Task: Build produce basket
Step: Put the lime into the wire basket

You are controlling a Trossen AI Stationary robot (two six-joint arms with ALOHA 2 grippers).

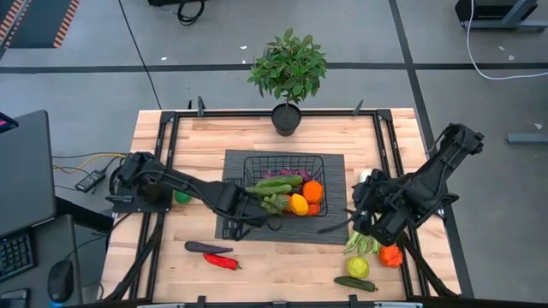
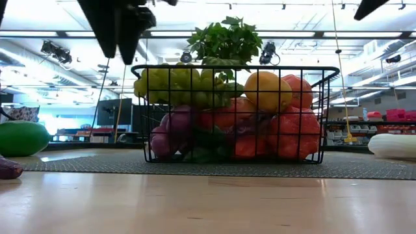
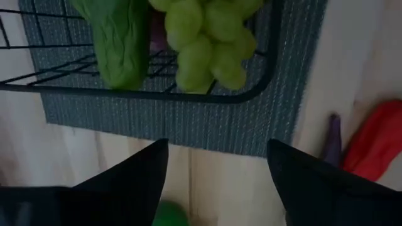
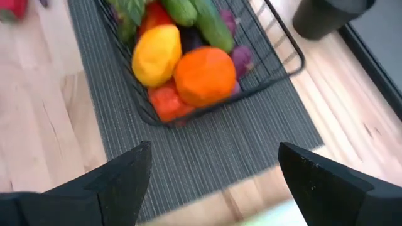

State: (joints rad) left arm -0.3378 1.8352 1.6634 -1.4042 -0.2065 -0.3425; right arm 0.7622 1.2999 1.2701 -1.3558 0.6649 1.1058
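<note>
left gripper (image 1: 250, 208) sits at the basket's (image 1: 248, 162) near-left corner, fingers (image 3: 135, 172) spread apart and holding nothing. green grapes (image 3: 210, 41) lie just inside the wire rim right ahead of it, next to a dark green leafy piece (image 3: 119, 37), so my read is the grapes are delivered and this arm is free for another pick.

basket sits mid-table on the ribbed mat (image 1: 330, 231), which probably keeps it from sliding as items drop in. already loaded: cucumbers (image 1: 278, 181) across the top, an orange (image 1: 312, 191), a yellow pepper (image 1: 298, 204), with red and purple pieces showing underneath in the low view. the pile rises to about the rim, so later items may roll off.

right gripper (image 1: 364, 224) hovers at the mat's right edge, jaws wide apart, empty, facing the basket.

still out on the table: an eggplant (image 1: 207, 248) and red pepper (image 1: 221, 262) front-left, close to the left arm; a green ball (image 1: 181, 197) under that arm; a lemon (image 1: 357, 267), an orange-red fruit (image 1: 391, 255), a cucumber (image 1: 354, 283) and pale leafy stalks (image 1: 364, 245) front-right, near the right arm. each arm has its own side's leftovers within reach. the potted plant (image 1: 288, 68) stands behind the basket.
</note>
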